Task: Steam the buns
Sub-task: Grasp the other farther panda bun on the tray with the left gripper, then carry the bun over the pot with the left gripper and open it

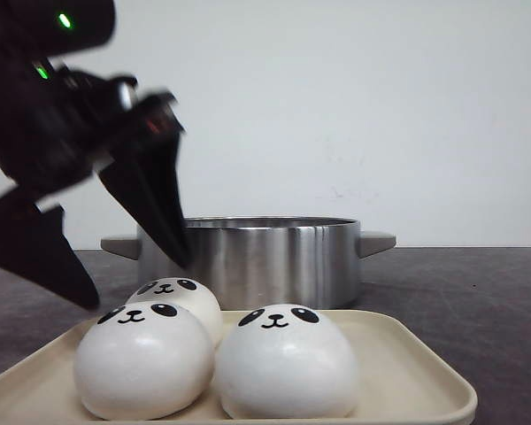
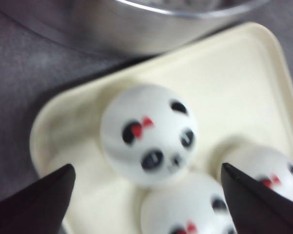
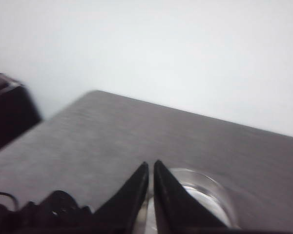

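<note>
Buns, smooth white panda-faced domes (image 1: 283,361) — three visible on the cream rectangular plastic tray (image 1: 407,372), just before the brushed steel two-handled pot (image 1: 274,257) on the dark grey desk (image 1: 460,283); pot contents unseen. Left gripper (image 2: 145,187) — fingers wide, empty, above the rear bun. Right gripper (image 3: 151,195) — fingers nearly together, holding nothing. Three transfers apparently remain.

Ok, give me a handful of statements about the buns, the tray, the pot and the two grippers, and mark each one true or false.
1. Three buns sit on the cream tray. True.
2. The steel pot stands behind the tray. True.
3. The left gripper is clamped on a bun. False: its fingers are spread wide, holding nothing.
4. The right gripper is wide open. False: its fingers are nearly together.
5. The buns have plain faces. False: they have panda faces.
</note>
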You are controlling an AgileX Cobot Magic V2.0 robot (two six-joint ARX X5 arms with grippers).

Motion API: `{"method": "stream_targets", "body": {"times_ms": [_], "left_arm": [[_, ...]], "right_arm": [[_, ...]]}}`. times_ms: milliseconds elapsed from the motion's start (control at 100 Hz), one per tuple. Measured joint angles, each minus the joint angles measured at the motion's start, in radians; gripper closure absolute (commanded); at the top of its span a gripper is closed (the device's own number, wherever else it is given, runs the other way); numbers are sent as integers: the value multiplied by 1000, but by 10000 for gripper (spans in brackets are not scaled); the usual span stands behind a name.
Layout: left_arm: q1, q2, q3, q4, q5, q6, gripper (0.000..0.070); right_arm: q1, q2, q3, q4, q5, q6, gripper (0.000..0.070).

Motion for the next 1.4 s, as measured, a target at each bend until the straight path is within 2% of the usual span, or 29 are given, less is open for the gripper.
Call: {"method": "stream_targets", "body": {"times_ms": [170,340,400,430,470,570,860,1060,1170,1280,1400], "left_arm": [[-4,84,0,73,-5,-28,93],[-10,130,15,98,-9,-32,104],[-12,146,25,107,-9,-31,130],[-13,153,29,114,-9,-31,174],[-14,158,31,119,-9,-31,282],[-14,167,29,118,-14,-31,700],[-20,128,37,75,-10,-35,690],[-27,-61,129,93,-14,-35,690],[-29,-151,163,176,-126,-23,690],[-14,-146,195,285,-268,34,690],[34,-64,224,399,-294,90,690]], "right_arm": [[0,-2,0,-67,16,16,688],[0,0,-1,-81,14,40,688],[0,0,-1,-81,14,49,688],[0,0,-1,-81,14,51,688],[0,0,-1,-81,14,53,688],[0,0,-1,-81,15,55,688],[0,0,-1,-82,15,56,688],[0,0,-1,-82,15,55,688],[0,0,-1,-82,15,52,688],[0,0,-1,-82,15,50,688],[0,0,-2,-82,15,46,688]]}}
